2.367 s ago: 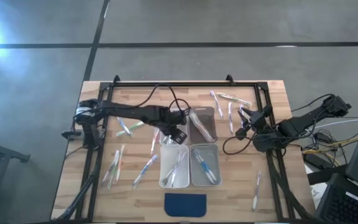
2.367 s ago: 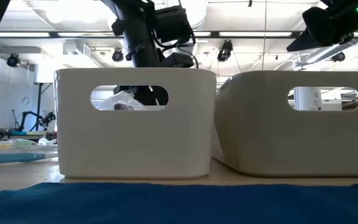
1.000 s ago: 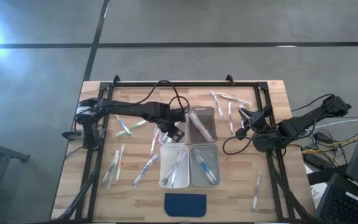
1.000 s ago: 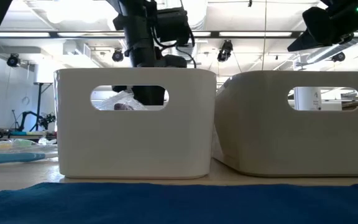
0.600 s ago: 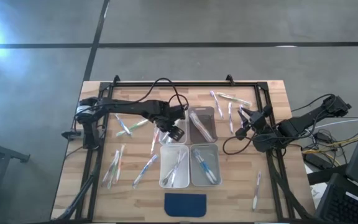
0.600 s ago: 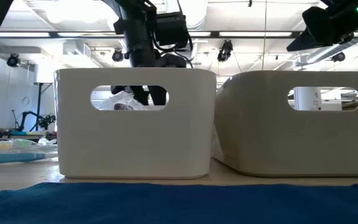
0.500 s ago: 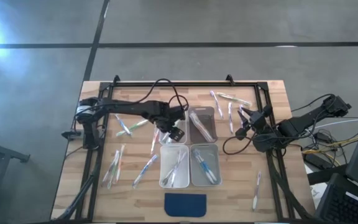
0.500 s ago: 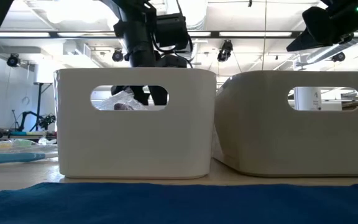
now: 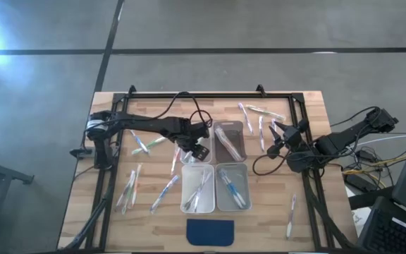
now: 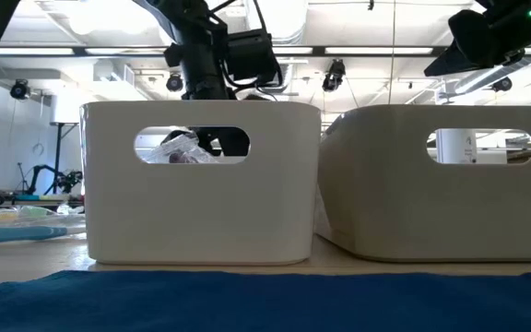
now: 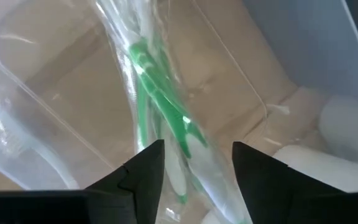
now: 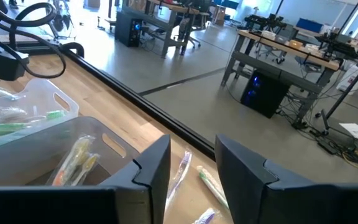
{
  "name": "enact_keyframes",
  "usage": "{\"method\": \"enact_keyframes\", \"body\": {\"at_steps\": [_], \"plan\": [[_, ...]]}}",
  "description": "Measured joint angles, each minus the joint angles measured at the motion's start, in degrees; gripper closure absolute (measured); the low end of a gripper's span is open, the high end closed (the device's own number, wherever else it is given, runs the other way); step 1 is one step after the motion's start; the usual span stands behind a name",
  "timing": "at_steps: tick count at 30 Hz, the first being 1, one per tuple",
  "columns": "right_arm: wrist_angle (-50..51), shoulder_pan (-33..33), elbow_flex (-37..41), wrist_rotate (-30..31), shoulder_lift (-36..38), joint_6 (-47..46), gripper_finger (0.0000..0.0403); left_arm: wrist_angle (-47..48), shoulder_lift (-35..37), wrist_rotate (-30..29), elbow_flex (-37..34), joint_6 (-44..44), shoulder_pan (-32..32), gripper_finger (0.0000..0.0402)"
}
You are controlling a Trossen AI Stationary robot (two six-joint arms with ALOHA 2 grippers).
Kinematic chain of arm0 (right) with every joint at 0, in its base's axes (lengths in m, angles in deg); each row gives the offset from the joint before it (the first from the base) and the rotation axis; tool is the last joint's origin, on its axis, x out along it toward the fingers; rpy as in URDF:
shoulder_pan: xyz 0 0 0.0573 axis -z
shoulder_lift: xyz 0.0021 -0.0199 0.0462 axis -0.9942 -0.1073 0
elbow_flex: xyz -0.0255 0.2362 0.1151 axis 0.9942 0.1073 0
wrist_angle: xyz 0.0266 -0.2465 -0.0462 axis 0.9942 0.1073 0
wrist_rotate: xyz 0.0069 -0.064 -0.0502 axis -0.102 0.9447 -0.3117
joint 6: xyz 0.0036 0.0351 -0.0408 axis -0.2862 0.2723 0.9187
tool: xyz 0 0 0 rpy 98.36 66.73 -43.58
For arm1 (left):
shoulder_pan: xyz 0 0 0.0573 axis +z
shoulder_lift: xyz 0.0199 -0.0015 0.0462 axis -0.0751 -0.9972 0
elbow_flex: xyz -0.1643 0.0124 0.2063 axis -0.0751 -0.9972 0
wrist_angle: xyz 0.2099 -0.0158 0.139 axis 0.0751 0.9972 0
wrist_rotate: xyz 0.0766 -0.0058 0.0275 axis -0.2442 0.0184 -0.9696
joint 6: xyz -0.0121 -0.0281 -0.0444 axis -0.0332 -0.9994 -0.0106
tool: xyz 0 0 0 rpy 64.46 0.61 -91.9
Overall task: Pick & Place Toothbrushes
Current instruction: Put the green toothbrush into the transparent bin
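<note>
Toothbrushes (image 11: 160, 106) | we are hovering our left gripper (image 11: 194, 165), jaws spread, over a clear bin (image 9: 196, 152) | our right gripper (image 12: 191, 165) is waiting spread near the table's (image 9: 154, 219) right edge

Top-down: wooden bench (image 9: 309, 212), four clear bins (image 9: 217, 169) at centre, both arms in.
Left claw (image 9: 201, 151) over upper-left bin; right claw (image 9: 277, 134) right of centre. Toothbrushes (image 9: 136, 183) scattered lower left, upper right, in bins; blue pad (image 9: 211, 231) bottom centre.
</note>
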Motion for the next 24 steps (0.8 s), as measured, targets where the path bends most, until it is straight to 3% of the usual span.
{"method": "enact_keyframes", "body": {"at_steps": [16, 24], "plan": [[0.1, 0.0, 0.0, 0.0, 0.0, 0.0, 0.0261, -2.3, 0.0, -1.3, 0.0, -0.5, 0.0, 0.0325], [0.2, 0.0, 0.0, 0.0, 0.0, 0.0, 0.0285, -3.4, 0.0, -1.3, 0.2, -0.3, 0.0, 0.0361]]}}
